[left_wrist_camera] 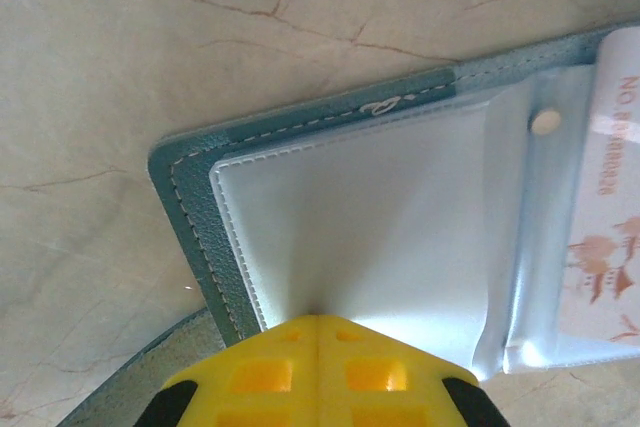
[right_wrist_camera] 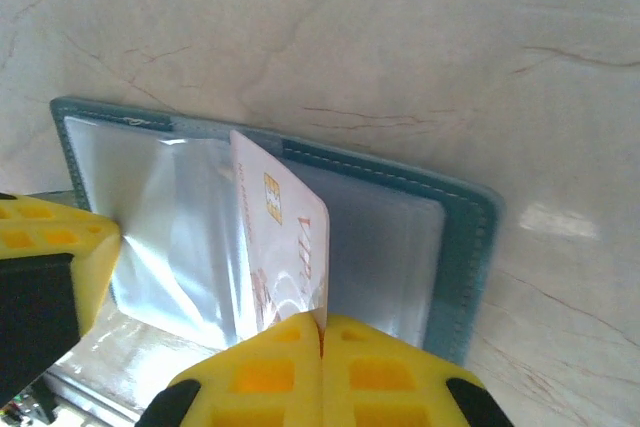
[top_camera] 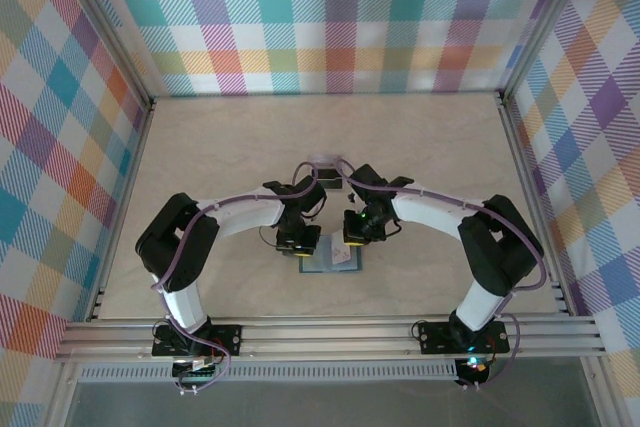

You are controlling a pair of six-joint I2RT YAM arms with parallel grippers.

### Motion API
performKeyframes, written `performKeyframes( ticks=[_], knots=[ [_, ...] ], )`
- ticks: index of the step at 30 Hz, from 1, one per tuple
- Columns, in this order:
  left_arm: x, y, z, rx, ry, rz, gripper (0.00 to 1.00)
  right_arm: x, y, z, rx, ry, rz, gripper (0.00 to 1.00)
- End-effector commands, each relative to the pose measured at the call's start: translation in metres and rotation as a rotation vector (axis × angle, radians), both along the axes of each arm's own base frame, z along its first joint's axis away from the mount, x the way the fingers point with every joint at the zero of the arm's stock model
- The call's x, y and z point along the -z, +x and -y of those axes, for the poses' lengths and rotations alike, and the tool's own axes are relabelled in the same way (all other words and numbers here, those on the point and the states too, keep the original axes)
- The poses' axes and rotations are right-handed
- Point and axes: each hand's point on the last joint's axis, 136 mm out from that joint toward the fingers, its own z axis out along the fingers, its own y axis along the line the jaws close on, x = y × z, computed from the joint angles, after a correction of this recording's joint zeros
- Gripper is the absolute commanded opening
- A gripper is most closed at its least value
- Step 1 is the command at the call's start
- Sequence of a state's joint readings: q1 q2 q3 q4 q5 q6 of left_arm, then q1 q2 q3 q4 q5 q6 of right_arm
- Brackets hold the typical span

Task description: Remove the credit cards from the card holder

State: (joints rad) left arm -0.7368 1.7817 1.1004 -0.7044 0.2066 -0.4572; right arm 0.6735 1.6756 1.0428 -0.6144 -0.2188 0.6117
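The card holder (top_camera: pixel 330 265) lies open on the table between both arms, teal-edged (left_wrist_camera: pixel 200 217) with pale blue inner panels and clear sleeves. My left gripper (left_wrist_camera: pixel 318 317) is shut, its yellow tips pinching the left panel, which puckers toward them. My right gripper (right_wrist_camera: pixel 322 322) is shut on the bottom edge of a credit card (right_wrist_camera: pixel 285 237). This card is white with a gold chip and pink print, and it stands on edge, part way out of a clear sleeve. The same card (left_wrist_camera: pixel 610 197) shows at the right in the left wrist view. From above, the left gripper (top_camera: pixel 300 244) and right gripper (top_camera: pixel 352 244) flank the holder.
A small pale rectangle with a dark strip (top_camera: pixel 328 172) lies on the marbled tabletop (top_camera: pixel 230 147) just behind the two arms. Plaid walls and aluminium posts (top_camera: pixel 515 97) close in the table. A metal rail (top_camera: pixel 330 335) runs along the near edge.
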Motion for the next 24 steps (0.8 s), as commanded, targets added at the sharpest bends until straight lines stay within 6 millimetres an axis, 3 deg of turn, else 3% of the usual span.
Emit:
performKeyframes(
  ticks=[1,11,18,24],
  knots=[
    [0.004,-0.008,-0.030,0.000,0.111,-0.018,0.00,-0.001,-0.006,0.028,-0.015,-0.129,-0.002,0.01],
    [-0.010,0.003,-0.013,-0.009,0.026,0.024,0.05,-0.036,0.006,0.024,-0.104,-0.119,0.086,0.02],
    [-0.032,0.020,0.001,-0.033,-0.042,0.091,0.12,-0.067,0.029,0.017,-0.304,-0.128,0.249,0.00],
    [-0.044,0.028,-0.008,-0.067,-0.062,0.125,0.11,-0.081,0.055,0.007,-0.624,-0.159,0.419,0.00]
  ],
)
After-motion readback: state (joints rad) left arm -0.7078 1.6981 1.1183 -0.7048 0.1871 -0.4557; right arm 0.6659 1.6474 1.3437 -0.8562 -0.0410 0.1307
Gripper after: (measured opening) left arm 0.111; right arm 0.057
